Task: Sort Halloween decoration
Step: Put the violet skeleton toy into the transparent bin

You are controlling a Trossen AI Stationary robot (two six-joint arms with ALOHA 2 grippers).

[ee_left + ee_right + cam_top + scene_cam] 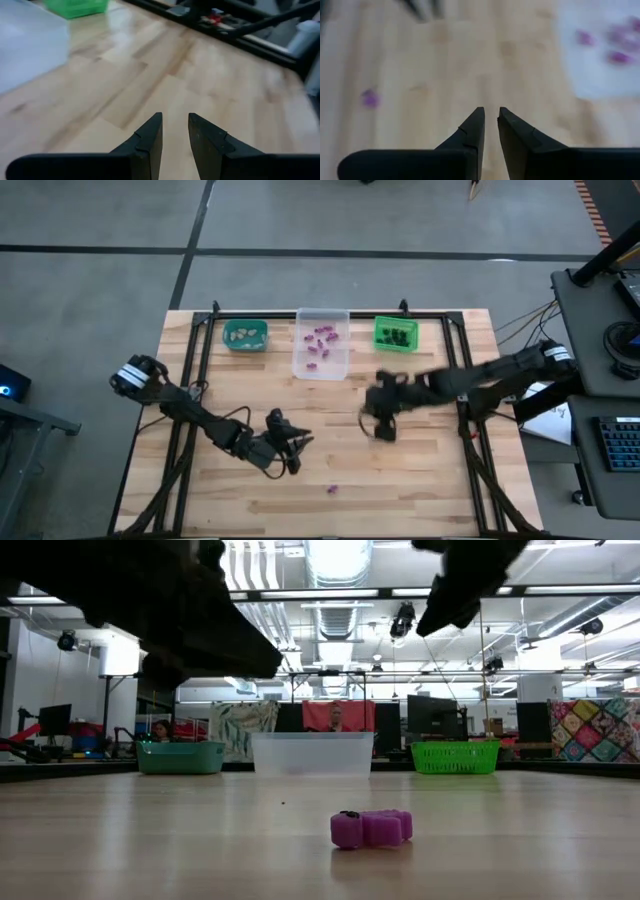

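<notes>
Purple trinket (333,490) lies alone on the table (430,480), low and centre in the high view. Left gripper (292,448), lower left of centre, and right gripper (381,425), right of centre, each show a narrow gap between empty fingers.

Wooden table (420,480), light plank top on a dark frame, stands on a grey floor (90,290). Three bins in a row along its far edge: teal bin (245,335), clear bin (321,345) in the middle and reaching further onto the table, green bin (396,334). Beside the table, a dark desk (590,330) carries a keyboard (621,442); low view shows a patchwork quilt (594,730) in the room behind.
</notes>
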